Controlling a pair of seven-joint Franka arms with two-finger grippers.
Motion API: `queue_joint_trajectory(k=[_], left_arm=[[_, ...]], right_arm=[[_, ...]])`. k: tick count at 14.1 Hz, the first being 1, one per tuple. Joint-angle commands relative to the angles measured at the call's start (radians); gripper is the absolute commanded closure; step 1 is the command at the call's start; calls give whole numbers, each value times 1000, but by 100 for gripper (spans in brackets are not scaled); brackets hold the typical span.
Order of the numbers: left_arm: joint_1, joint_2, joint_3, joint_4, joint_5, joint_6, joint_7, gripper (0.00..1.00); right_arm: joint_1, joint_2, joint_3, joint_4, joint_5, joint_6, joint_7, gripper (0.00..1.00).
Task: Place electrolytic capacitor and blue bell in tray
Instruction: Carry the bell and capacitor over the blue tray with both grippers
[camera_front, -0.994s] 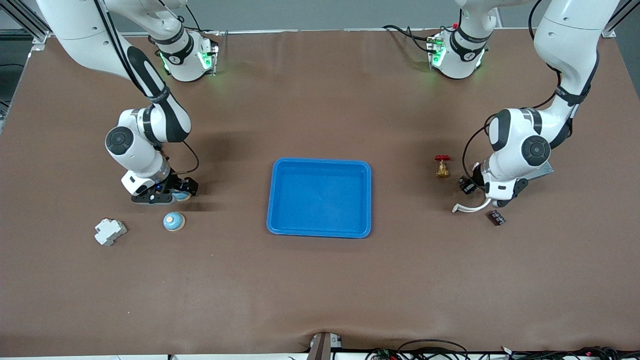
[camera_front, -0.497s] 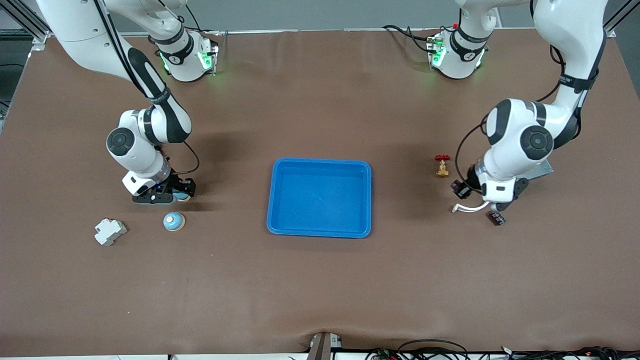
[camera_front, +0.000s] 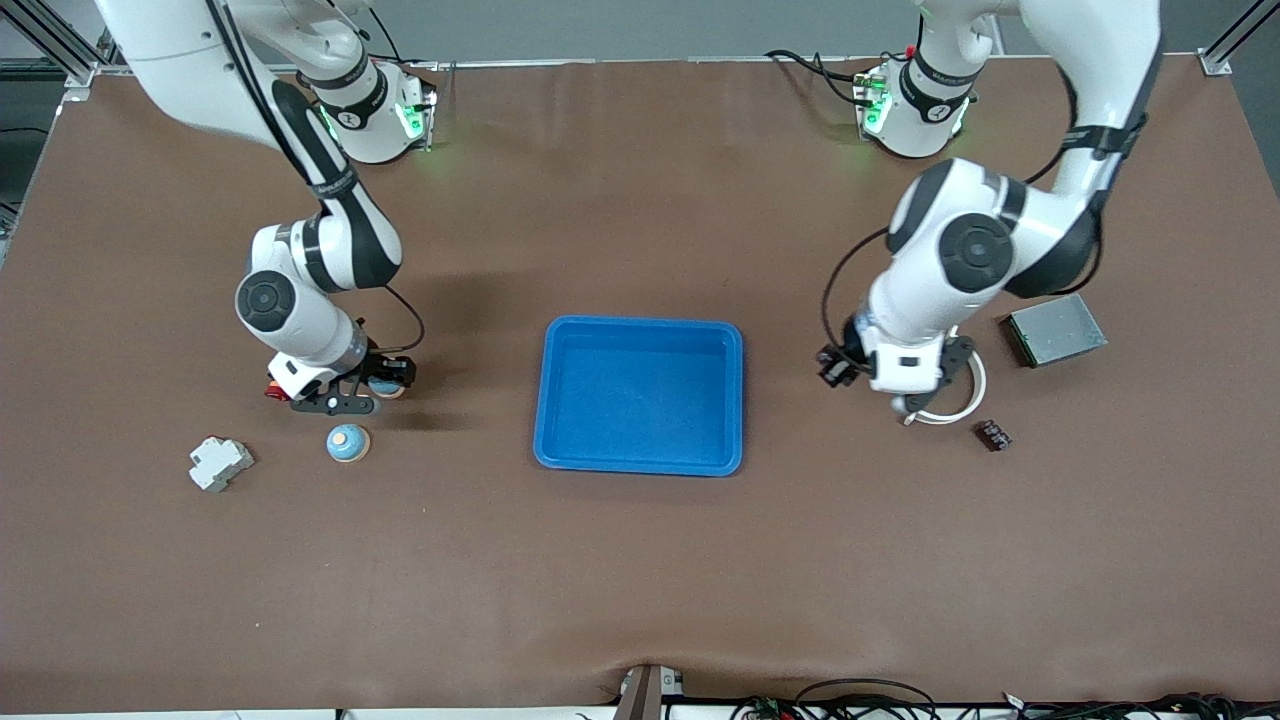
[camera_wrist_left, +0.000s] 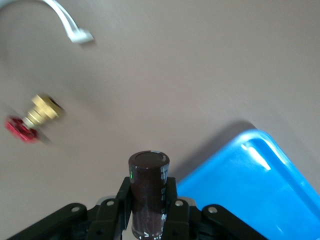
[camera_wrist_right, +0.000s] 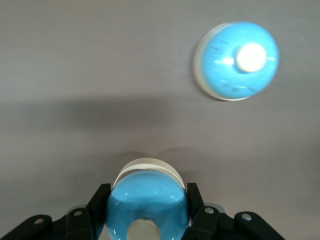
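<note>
You will find no readable text, label, brand or number anywhere here. The dark electrolytic capacitor (camera_wrist_left: 148, 192) carries pale printing down its sleeve, but it is too small and cut off for you to make out, and the same goes for the round marks on the arm bases.

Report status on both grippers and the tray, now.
Left gripper shut on dark cylindrical capacitor, up beside shallow bright-blue plastic tray. Right gripper shut on round blue bell; second blue bell on table. Tray empty, path clear.
</note>
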Motion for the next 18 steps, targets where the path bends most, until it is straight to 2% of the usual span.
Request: queue_joint_trajectory(k=[1, 4, 7, 10, 12, 15, 18], left_arm=[[-99, 141, 8, 159, 12, -21, -105, 100], [-173, 234, 9, 240, 62, -14, -208, 100], [-214, 298, 9, 253, 70, 59, -268, 100], [-222, 341, 15, 245, 108, 70, -338, 100], [-222, 376, 15, 246, 124, 70, -400, 100], [-233, 407, 14, 251, 115, 71, -427, 100], [-240, 438, 12, 248, 119, 102, -427, 100]], right_arm=[[99, -31, -5, 55, 8, -81, 175, 100], [208, -16, -5, 122, 8, -75, 387, 100], [299, 10, -6, 174, 10, -67, 551, 100], [369, 59, -6, 208, 10, -12, 679, 100], [395, 113, -6, 249, 10, 6, 728, 100], [445, 220, -8, 355, 1, -4, 820, 100], [463, 286, -9, 426, -4, -7, 860, 100]])
